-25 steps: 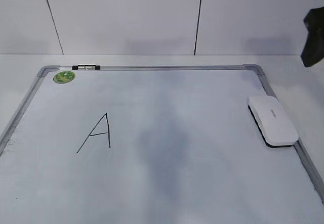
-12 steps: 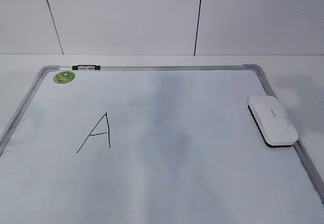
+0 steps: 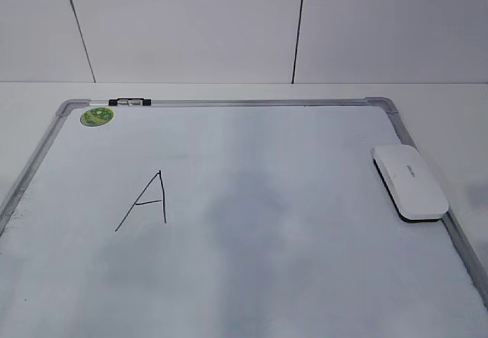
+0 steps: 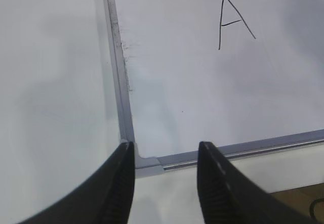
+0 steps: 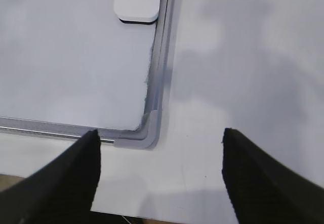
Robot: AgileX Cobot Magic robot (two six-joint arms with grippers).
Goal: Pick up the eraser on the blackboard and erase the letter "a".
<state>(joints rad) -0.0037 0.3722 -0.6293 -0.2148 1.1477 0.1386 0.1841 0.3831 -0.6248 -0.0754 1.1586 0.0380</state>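
Lighting: even, diffuse, fairly bright in all three views; no hard glare spots. Exterior view slightly soft overall, with a cool bluish-grey cast on the blackboard (image 3: pixel 252 223). Broad, blurry grey shadow patches lie across the board's middle; edges undefined. The eraser (image 3: pixel 409 181) throws only a thin dark line along its near edge.

Left wrist view: the left pincer (image 4: pixel 166 181) is dark, out of focus at the frame bottom; the marker strokes above are sharp. Faint shadow on the surface (image 4: pixel 50 97) at left.

Right wrist view: the right pincer (image 5: pixel 159 171) is blurred; soft, large shadows fall on the surface right of the frame.
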